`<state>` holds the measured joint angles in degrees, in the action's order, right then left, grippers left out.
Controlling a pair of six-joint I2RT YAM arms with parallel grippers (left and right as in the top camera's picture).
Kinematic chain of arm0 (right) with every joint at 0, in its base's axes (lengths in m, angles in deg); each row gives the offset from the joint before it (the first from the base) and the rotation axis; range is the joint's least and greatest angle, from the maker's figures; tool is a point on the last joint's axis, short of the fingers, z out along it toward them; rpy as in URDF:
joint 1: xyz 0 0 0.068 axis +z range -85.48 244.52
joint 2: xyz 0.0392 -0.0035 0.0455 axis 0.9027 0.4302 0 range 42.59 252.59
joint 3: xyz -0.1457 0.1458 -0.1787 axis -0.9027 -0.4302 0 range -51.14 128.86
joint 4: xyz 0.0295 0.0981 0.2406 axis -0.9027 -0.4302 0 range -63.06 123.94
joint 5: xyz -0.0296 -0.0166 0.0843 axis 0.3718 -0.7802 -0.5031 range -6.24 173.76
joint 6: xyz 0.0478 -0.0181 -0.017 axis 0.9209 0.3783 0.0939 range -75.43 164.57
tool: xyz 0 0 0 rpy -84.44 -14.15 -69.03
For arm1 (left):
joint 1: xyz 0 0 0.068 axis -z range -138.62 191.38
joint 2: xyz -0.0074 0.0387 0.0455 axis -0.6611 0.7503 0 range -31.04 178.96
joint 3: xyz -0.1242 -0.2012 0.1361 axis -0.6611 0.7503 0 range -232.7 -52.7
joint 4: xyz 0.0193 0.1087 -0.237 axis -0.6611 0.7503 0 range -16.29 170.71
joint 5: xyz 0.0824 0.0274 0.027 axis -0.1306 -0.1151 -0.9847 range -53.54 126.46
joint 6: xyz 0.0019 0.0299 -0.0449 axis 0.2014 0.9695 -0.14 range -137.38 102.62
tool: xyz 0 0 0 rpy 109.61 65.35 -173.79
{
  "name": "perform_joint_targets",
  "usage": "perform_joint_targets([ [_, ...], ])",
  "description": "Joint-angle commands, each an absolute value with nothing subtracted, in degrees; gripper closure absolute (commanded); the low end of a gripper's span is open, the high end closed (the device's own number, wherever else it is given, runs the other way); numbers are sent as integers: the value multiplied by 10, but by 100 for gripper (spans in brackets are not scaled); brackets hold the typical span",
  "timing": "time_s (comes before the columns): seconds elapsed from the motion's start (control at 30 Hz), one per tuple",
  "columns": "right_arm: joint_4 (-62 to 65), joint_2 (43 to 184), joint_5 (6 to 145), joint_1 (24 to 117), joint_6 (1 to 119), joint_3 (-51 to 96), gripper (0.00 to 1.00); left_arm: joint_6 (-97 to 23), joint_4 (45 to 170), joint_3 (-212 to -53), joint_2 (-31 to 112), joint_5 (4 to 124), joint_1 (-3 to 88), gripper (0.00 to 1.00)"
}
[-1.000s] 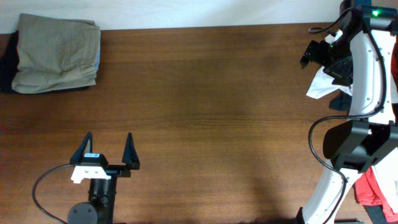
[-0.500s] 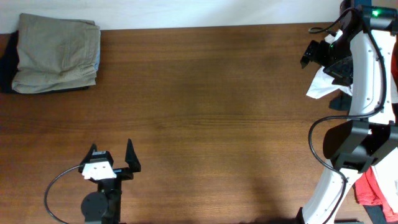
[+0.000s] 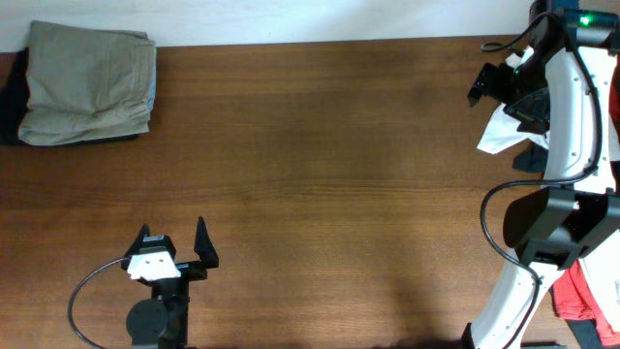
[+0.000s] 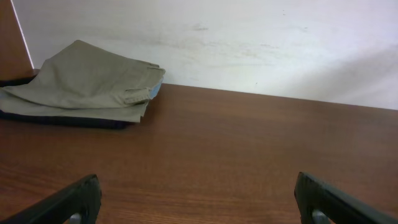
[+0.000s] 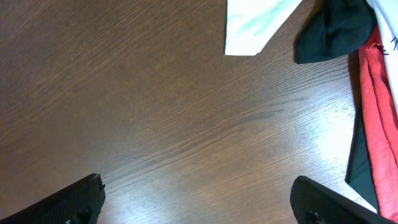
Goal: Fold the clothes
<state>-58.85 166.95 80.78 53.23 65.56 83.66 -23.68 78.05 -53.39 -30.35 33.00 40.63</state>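
Note:
A folded khaki garment (image 3: pixel 89 82) lies at the table's far left corner on top of a dark garment (image 3: pixel 10 97). Both also show in the left wrist view, the khaki one (image 4: pixel 87 87) above the dark one (image 4: pixel 62 119). My left gripper (image 3: pixel 174 240) (image 4: pixel 199 205) is open and empty near the front edge, far from that stack. My right gripper (image 3: pixel 489 85) (image 5: pixel 199 199) is open and empty above bare table at the far right. Beside it lie a white garment (image 3: pixel 499 131) (image 5: pixel 255 25), a dark garment (image 3: pixel 528 157) (image 5: pixel 336 28) and a red garment (image 3: pixel 581 291) (image 5: pixel 376 106).
The brown wooden table (image 3: pixel 320 174) ends at a white wall (image 4: pixel 249 43) behind the khaki stack. The right arm's white links (image 3: pixel 572 107) arch over the loose garments at the right edge.
My left gripper drew back a little toward the front edge and shifted slightly right, then held still. The right arm and the garments have not moved.

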Motion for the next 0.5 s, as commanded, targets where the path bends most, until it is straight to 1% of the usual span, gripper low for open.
perform_joint_targets([
  [0.0,-589,1672,813,529,659,836,1,-233,781,-532,-307,323,408,1],
  [0.3,-588,1671,813,529,659,836,1,-233,781,-532,-307,323,408,1],
  [0.47,-588,1621,813,538,659,836,1,-233,781,-532,-307,323,408,1],
])
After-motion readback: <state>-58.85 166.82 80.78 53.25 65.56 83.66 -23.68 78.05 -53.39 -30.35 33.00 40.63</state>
